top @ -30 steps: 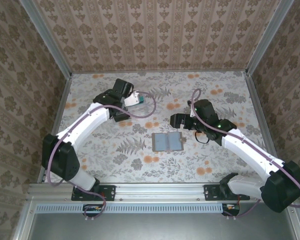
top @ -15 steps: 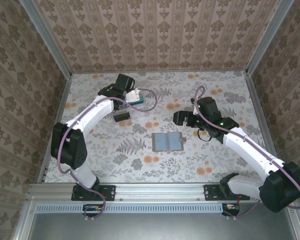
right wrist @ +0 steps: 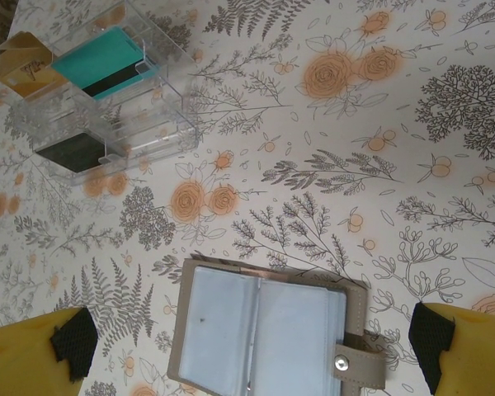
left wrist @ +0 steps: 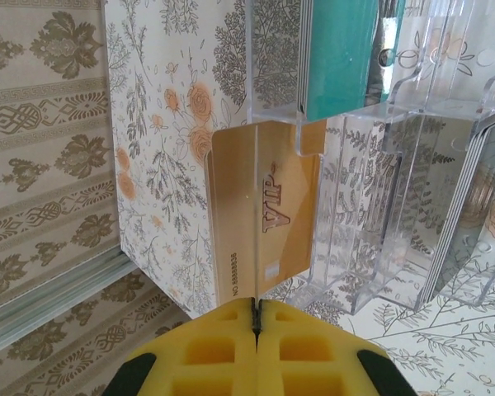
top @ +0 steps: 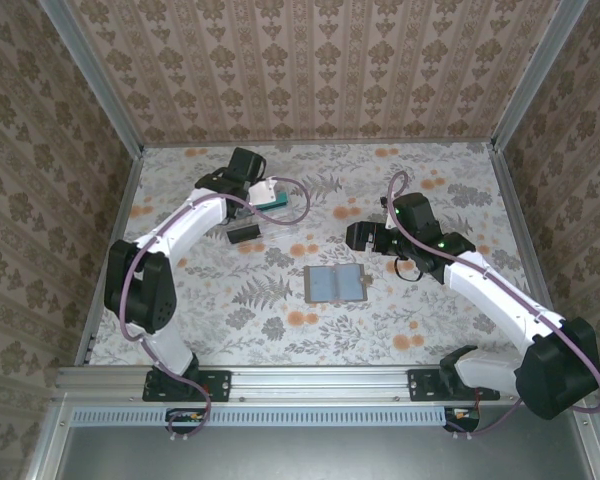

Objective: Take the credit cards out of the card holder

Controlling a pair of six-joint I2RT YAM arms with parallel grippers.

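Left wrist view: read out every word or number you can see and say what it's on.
"VIP": on the gold plastic card pinched in the left gripper.
"NO" followed by a row of digits: along that card's edge, the digits too small to read for sure.
No readable text on the teal plastic card.

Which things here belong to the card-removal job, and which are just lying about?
Job: card holder, lying open; gold card, pinched in the left gripper; teal card and dark card in the clear tray.
Lying about: floral table cover.
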